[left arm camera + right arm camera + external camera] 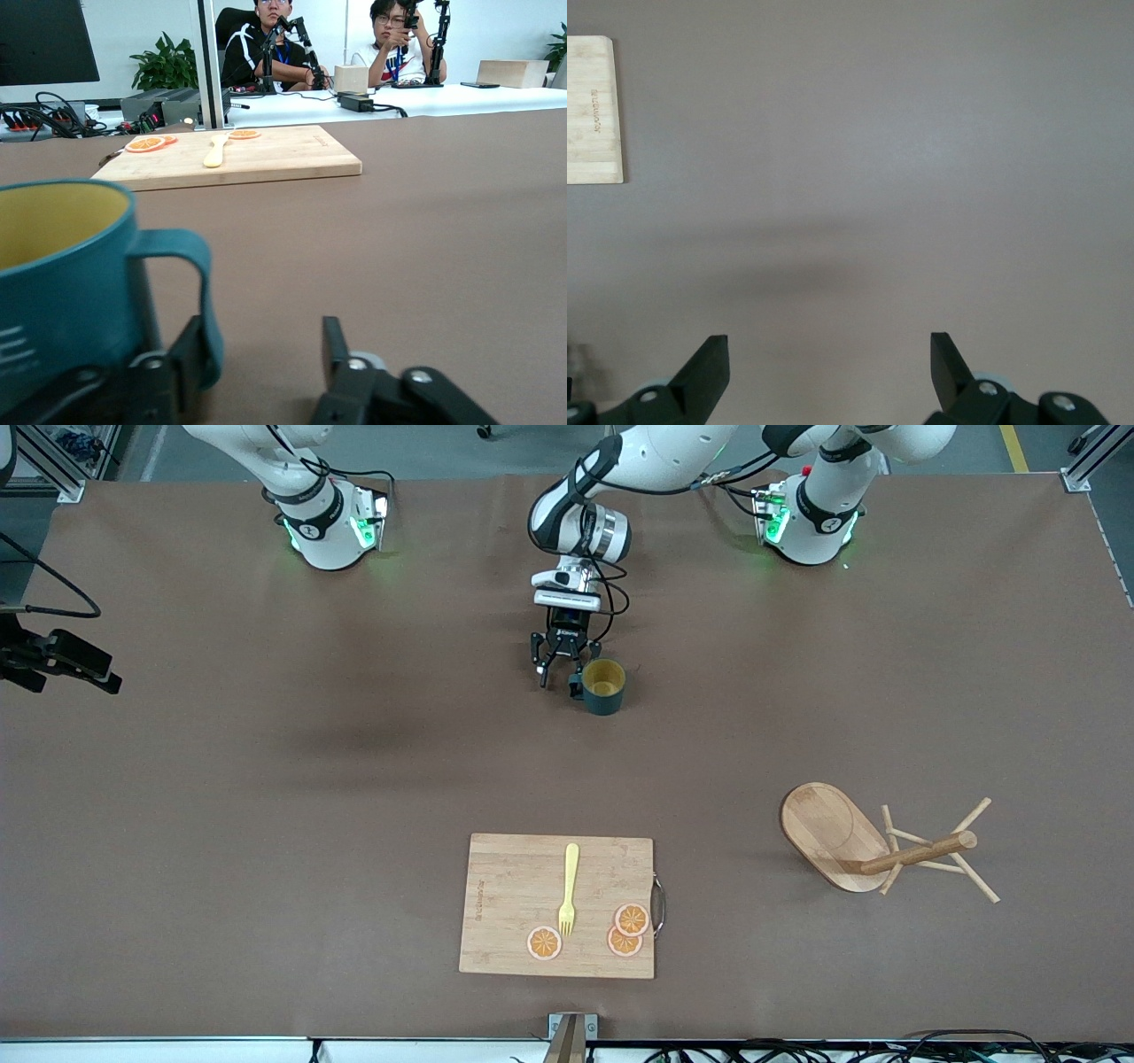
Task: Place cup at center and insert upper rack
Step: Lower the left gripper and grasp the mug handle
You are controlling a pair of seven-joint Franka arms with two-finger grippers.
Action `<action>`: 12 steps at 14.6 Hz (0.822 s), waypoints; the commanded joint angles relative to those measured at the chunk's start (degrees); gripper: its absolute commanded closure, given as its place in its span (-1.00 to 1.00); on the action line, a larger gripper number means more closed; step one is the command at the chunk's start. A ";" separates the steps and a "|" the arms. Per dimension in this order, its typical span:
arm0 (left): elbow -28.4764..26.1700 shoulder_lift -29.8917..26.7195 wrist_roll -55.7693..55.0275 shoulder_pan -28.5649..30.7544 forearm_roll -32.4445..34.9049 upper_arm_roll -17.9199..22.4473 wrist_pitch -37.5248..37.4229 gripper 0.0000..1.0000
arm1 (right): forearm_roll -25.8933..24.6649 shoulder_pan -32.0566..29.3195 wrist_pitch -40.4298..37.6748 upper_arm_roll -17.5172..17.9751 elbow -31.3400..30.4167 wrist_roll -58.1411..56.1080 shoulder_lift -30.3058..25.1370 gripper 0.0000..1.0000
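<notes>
The cup (604,686) stands upright on the counter (266,779), about midway between the two arm bases and well apart from the cutting board (556,905), which lies nearer the front camera. Its position reads as roughly the middle of the counter's length, so the "center" part of the task looks close to met.

The left end effector (558,676) is low at the cup's handle (182,283), on the side toward the right arm's end. In the left wrist view one finger (182,363) sits at the handle loop and the other stands clear of it with bare counter between; the fingers are partly spread, neither clenched nor fully released. Whether the near finger presses the handle or only touches it cannot be told from this angle. The handle approach makes sense: it gives a narrow, graspable part and keeps the cup upright.

The upper rack (877,850) lies tipped on its side toward the left arm's end, oval base on edge and post roughly level, pegs splayed over the counter. It is not yet stood up or inserted anywhere.

The right end effector (829,367) waits above bare counter, fingers fully released, holding nothing.

On the board lie a yellow fork (568,888) and three orange slices (631,919); none bears on the task.
</notes>
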 commanded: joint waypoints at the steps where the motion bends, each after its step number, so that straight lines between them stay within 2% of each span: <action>1: 1.26 0.93 -0.85 0.01 1.45 0.15 -0.73 0.56 | -0.52 -0.23 -0.50 0.14 -0.15 -0.53 -0.82 -1.00; 3: 1.35 0.93 -2.34 0.10 1.10 0.06 -0.73 0.97 | -0.52 -0.23 -0.50 0.14 -0.15 -0.53 -0.82 -1.00; 9: 2.83 -0.04 -2.17 1.15 0.31 -0.03 0.75 0.99 | -0.52 -0.23 -0.50 0.05 -0.15 -0.53 -0.82 -1.00; 10: 3.54 -0.39 -1.04 1.94 -0.39 -0.12 2.68 0.99 | -0.61 -0.15 -0.58 0.05 -0.15 -0.53 -0.82 -1.00; 12: 6.60 -2.75 6.05 3.96 -7.82 -0.21 10.83 0.99 | -0.52 -0.15 -0.50 0.14 -0.15 -0.53 -0.82 -1.00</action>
